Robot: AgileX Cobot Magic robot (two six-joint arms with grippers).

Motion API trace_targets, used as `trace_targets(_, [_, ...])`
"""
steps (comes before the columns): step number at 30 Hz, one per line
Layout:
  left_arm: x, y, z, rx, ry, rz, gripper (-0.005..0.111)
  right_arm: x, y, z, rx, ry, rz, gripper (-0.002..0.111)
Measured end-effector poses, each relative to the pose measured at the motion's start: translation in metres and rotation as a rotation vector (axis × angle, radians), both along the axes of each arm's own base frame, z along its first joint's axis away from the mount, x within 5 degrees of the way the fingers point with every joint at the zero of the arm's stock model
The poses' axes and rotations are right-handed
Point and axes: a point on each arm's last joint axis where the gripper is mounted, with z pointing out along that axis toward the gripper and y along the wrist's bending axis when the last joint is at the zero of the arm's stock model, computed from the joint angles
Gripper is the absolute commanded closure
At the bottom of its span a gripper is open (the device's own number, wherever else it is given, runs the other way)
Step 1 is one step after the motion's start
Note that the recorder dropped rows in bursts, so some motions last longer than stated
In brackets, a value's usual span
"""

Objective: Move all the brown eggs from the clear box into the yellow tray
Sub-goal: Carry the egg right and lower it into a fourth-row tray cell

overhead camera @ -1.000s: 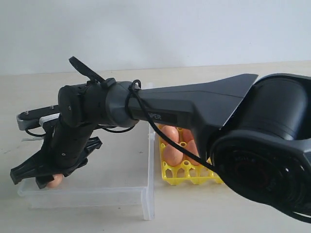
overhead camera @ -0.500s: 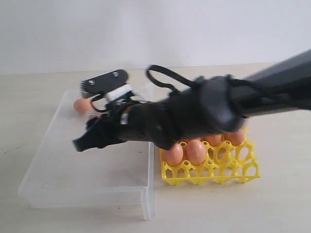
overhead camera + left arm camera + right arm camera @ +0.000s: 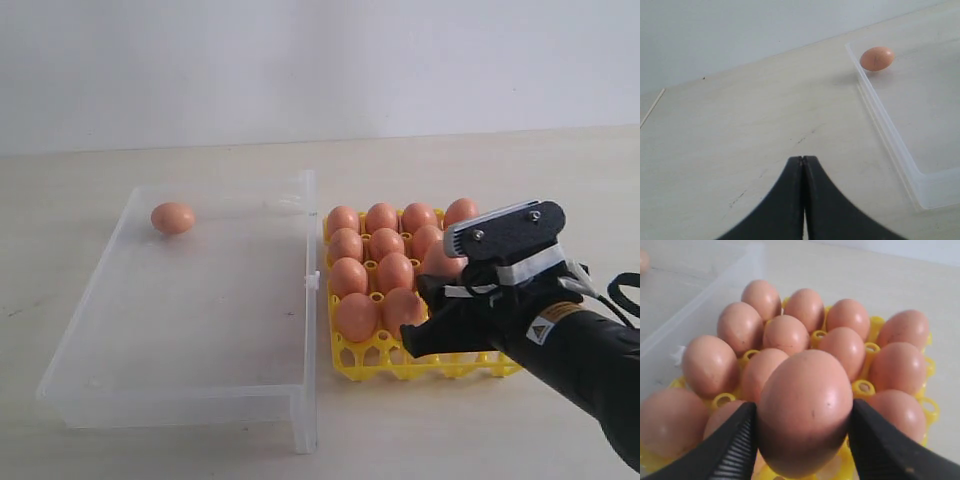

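Pinching a brown egg (image 3: pixel 805 410) lengthwise, the right jaws hang just above the yellow tray's (image 3: pixel 863 388) free cells; left jaws closed, empty.

exterior camera raised, facing whole table (image 3: pixel 560 160), left wrist low beside clear box (image 3: pixel 932 115), right wrist close over yellow tray (image 3: pixel 863 388), only the latter within exterior's frame

Left gripper (image 3: pixel 802 159), black jaws pressing together w/ nothing btwn them, is hanging over a pale table (image 3: pixel 730 130). One brown egg (image 3: pixel 877 58) is lying inside the clear box (image 3: pixel 887 137), just beside its corner. Grey wall (image 3: pixel 740 30) is showing behind.
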Motion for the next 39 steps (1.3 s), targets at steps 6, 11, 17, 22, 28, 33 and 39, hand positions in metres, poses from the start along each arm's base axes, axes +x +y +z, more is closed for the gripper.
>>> trace_targets(6, [0.0, 0.0, 0.0, 0.0, 0.0, 0.0, 0.107, 0.0, -0.009, -0.005, 0.003, 0.001, -0.041, 0.108])
trace_targets(11, [0.0, 0.0, 0.0, 0.0, 0.0, 0.0, 0.107, 0.0, -0.008, -0.013, 0.006, 0.026, -0.037, 0.108])
trace_targets(17, [0.0, 0.0, 0.0, 0.0, 0.0, 0.0, 0.107, -0.001, -0.007, -0.021, -0.001, 0.054, -0.026, 0.108])
trace_targets(22, [0.0, 0.0, 0.0, 0.0, 0.0, 0.0, 0.107, -0.001, -0.007, -0.022, -0.004, 0.06, -0.026, 0.108])
trace_targets(28, [0.0, 0.0, 0.0, 0.0, 0.0, 0.0, 0.107, -0.002, -0.004, -0.026, -0.022, 0.066, 0.014, 0.092])
trace_targets(33, [0.0, 0.0, 0.0, 0.0, 0.0, 0.0, 0.107, -0.002, -0.004, -0.026, -0.023, 0.067, 0.016, 0.059])
trace_targets(39, [0.0, 0.0, 0.0, 0.0, 0.0, 0.0, 0.107, -0.002, -0.004, -0.026, -0.023, 0.067, 0.016, 0.044])
